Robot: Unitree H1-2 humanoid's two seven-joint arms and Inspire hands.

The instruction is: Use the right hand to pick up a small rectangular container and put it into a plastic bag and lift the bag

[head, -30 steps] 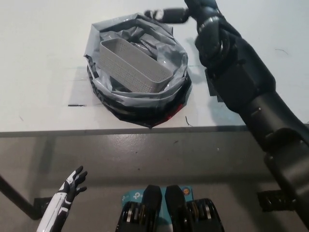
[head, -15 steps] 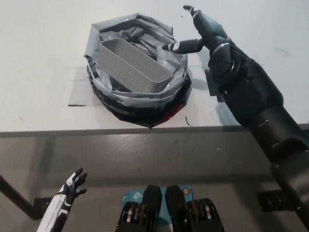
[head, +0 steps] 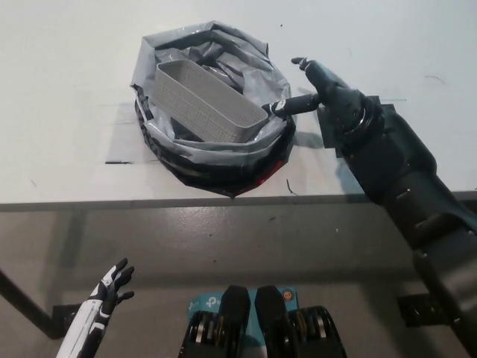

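- The white table (head: 67, 67) fills the upper part of the view, its front edge running across the middle, with grey floor (head: 149, 239) below it.
- The black right arm (head: 402, 186) reaches in from the lower right, over the table's edge.
- The grey plastic bag (head: 253, 74) sits crumpled and open on the table, near the front edge, its rim rolled down in folds.
- The small rectangular container (head: 201, 101), grey and ribbed, lies tilted inside the bag, open side up.
- The right hand (head: 320, 86) is at the bag's right rim, fingers spread and holding nothing, one fingertip touching the rim.
- The white left hand (head: 108, 287) rests low at the lower left, off the table, fingers apart and empty.
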